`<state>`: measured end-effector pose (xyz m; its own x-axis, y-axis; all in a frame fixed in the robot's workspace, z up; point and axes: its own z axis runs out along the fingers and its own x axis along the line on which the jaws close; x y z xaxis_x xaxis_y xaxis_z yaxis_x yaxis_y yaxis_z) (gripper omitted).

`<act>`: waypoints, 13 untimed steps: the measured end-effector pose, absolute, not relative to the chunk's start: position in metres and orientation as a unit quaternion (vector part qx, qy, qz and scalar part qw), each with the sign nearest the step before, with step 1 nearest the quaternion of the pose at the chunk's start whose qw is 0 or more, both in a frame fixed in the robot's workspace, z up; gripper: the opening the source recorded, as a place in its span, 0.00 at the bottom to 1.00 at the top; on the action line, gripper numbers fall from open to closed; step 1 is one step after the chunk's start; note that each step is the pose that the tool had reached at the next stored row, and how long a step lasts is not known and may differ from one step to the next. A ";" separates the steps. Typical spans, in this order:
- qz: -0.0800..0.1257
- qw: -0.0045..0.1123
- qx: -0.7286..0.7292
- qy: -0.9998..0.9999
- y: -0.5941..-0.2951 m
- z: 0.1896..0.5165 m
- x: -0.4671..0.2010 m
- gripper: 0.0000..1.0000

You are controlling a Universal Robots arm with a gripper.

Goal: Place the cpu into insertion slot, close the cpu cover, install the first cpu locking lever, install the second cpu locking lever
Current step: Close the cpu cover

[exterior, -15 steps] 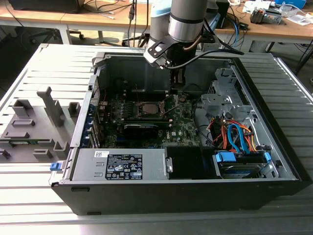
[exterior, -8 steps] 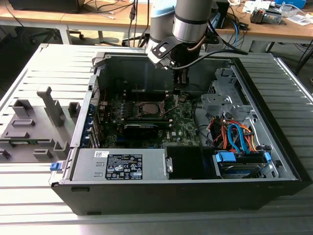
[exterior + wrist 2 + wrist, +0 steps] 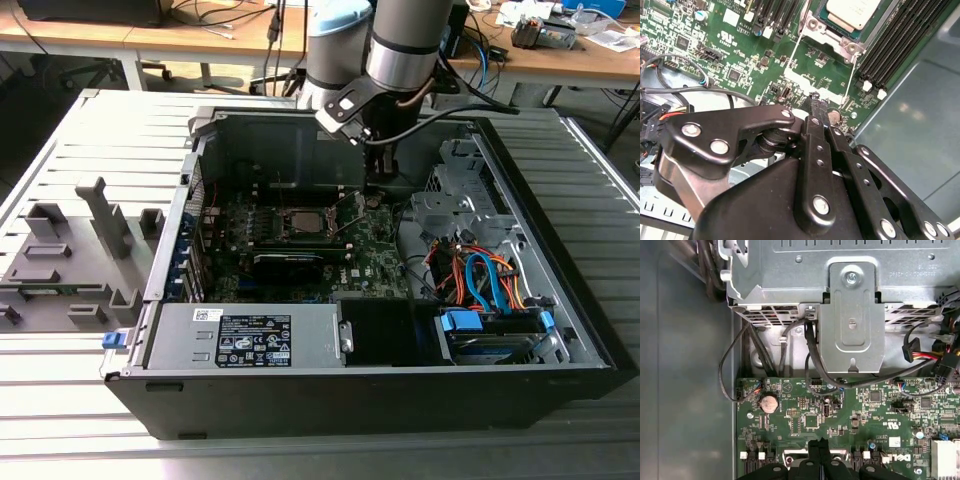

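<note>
Colours: green mobo (image 3: 375,252), blk gripper (image 3: 813,100).
Cpu (image 3: 852,11) top pale silver-grey, on mobo; orange, blue & red cables (image 3: 478,272) just beside mobo; white print marks across mobo.

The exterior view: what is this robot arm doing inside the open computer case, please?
One robot arm reaches into the computer case. Its gripper hangs low over the green motherboard, fingers shut and holding nothing, close to the coin battery. The cpu already lies in the insertion slot. Two thin wire levers jut out from the slot toward the gripper and look not yet locked.
</note>
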<state>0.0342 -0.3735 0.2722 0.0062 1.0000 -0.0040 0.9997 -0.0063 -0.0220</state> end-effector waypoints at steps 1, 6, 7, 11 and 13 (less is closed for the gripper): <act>0.009 0.007 -0.709 -0.705 -0.373 0.272 0.035 0.11; 0.011 0.008 -0.709 -0.705 -0.373 0.268 0.043 0.11; 0.012 0.009 -0.709 -0.705 -0.373 0.267 0.044 0.11; 0.013 0.010 -0.709 -0.705 -0.373 0.263 0.047 0.11; 0.013 0.010 -0.709 -0.705 -0.373 0.260 0.048 0.11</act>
